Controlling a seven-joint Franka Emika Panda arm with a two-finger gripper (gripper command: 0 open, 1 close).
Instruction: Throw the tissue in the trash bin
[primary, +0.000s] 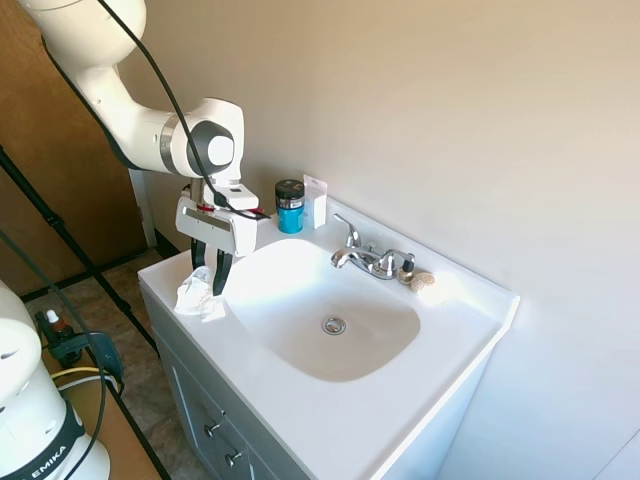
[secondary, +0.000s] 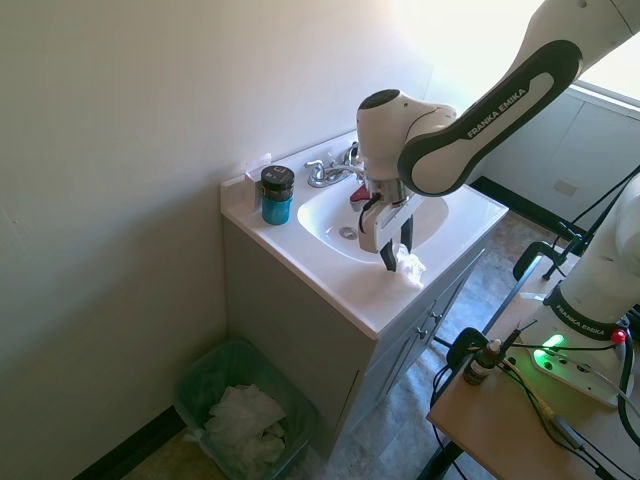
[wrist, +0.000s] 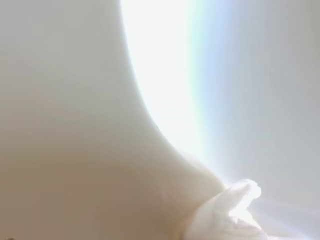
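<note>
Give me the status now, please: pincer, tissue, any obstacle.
Pincer down at the tissue, fingers around it on the sink counter. Trash bin on the floor beside the cabinet. Nothing in the way.

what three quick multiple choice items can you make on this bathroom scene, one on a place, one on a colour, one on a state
1. Where is the tissue?
A. in the basin
B. on the sink counter's front rim
C. on the floor

2. What colour is the jar by the wall?
A. blue with a black lid
B. red
C. yellow

3. What does the trash bin hold?
A. nothing
B. bottles
C. crumpled white paper

Answers:
1 B: the tissue lies on the sink edge near the cabinet front, at the tips of the gripper.
2 A: the jar's body is blue and its cap black.
3 C: the second exterior view shows white wads lying inside the bin.
</note>
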